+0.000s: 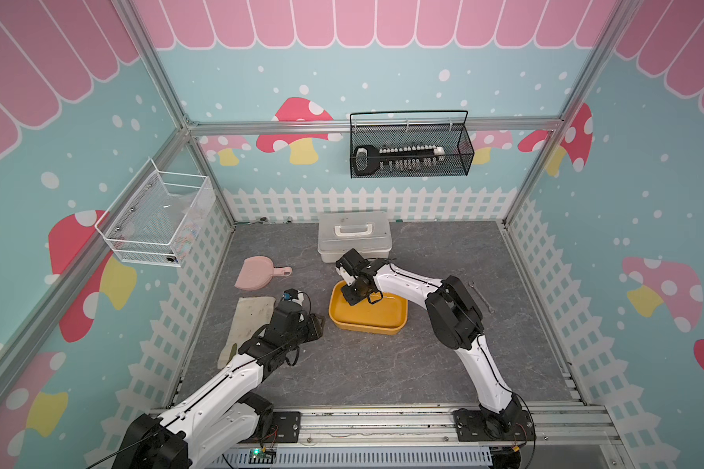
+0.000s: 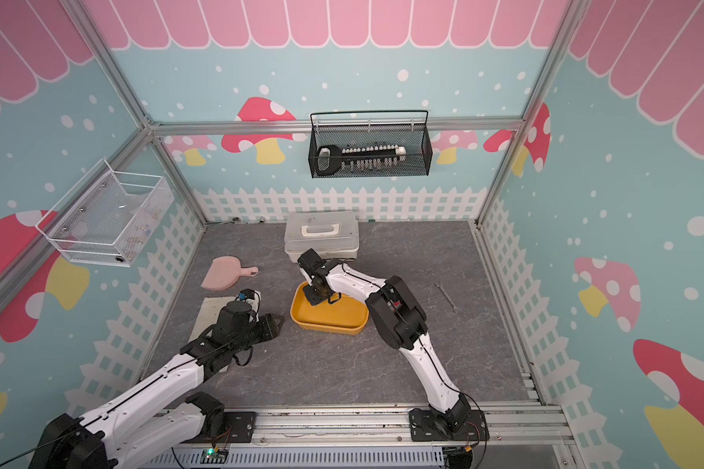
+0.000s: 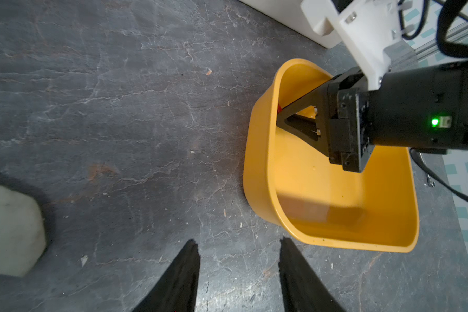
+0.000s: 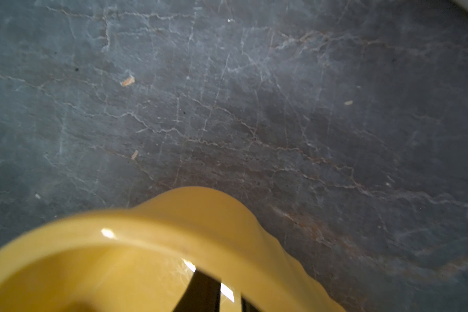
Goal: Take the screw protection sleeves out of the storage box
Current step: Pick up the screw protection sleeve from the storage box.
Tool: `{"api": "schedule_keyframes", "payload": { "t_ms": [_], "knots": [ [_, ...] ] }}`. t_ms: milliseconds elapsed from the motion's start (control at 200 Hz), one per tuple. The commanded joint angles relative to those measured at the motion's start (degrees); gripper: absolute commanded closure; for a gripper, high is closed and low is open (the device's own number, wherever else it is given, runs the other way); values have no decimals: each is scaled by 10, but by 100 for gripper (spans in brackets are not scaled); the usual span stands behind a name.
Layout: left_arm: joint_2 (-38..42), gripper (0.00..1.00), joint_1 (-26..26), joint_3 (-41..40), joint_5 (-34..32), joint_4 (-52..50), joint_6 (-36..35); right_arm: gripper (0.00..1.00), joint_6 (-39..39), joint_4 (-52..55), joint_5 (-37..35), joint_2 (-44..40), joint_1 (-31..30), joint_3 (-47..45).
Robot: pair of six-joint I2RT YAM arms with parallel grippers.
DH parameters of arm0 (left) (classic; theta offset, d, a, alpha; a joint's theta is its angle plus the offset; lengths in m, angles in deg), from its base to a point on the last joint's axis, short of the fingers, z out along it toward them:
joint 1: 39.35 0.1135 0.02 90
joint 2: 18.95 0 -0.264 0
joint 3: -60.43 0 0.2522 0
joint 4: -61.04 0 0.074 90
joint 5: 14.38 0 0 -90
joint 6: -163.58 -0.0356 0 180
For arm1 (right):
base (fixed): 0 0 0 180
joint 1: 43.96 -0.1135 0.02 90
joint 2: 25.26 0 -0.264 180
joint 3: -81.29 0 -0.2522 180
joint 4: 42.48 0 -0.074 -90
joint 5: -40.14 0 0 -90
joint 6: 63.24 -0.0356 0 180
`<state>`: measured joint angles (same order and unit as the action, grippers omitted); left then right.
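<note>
One red sleeve (image 3: 279,108) is all that shows of the task's pieces, and only in the left wrist view. It is a speck at the very point of the right claw (image 3: 281,113), low inside the box (image 3: 322,189) against a short wall near a corner. That claw's two black fingers are still slightly apart, and the sleeve is not yet pinched between them (it is too small to judge more).

In both top views the right claw (image 1: 349,299) (image 2: 311,298) reaches down into the box (image 1: 368,320) (image 2: 330,318) at its far-left corner, the end nearest the white case (image 1: 354,231). The claw hides the sleeve there. The right wrist view gives a blurred box rim (image 4: 173,224), with the dark fingers (image 4: 203,291) below it.

Left claw (image 3: 239,272) (image 1: 320,325) stands wide, holding nothing. It is over the grey table (image 3: 119,121), just beside the box's near-left corner and apart from it.

A cloth (image 1: 248,320) lies under the left arm, with a pink dustpan (image 1: 257,274) beyond it. A wrench (image 1: 480,296) lies right of the box.
</note>
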<state>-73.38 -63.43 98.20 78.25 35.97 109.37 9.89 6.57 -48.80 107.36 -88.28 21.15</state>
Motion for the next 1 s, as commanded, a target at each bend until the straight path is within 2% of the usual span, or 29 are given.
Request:
{"api": "schedule_keyframes", "payload": {
  "t_ms": [0, 150, 375, 996],
  "knots": [
    [0, 50, 3, 1, 4, -6, -3, 82, -6, 4, 4, 22, -5, 11],
    [1, 50, 3, 0, 4, -5, -3, 82, -8, 1, 4, 28, -5, 12],
    [5, 50, 3, -3, 4, -5, -2, 89, -12, 0, 6, 15, -5, 9],
    [13, 50, 3, 2, 12, -7, 2, 91, -8, -13, 3, -151, -4, -82]
  ]
}}
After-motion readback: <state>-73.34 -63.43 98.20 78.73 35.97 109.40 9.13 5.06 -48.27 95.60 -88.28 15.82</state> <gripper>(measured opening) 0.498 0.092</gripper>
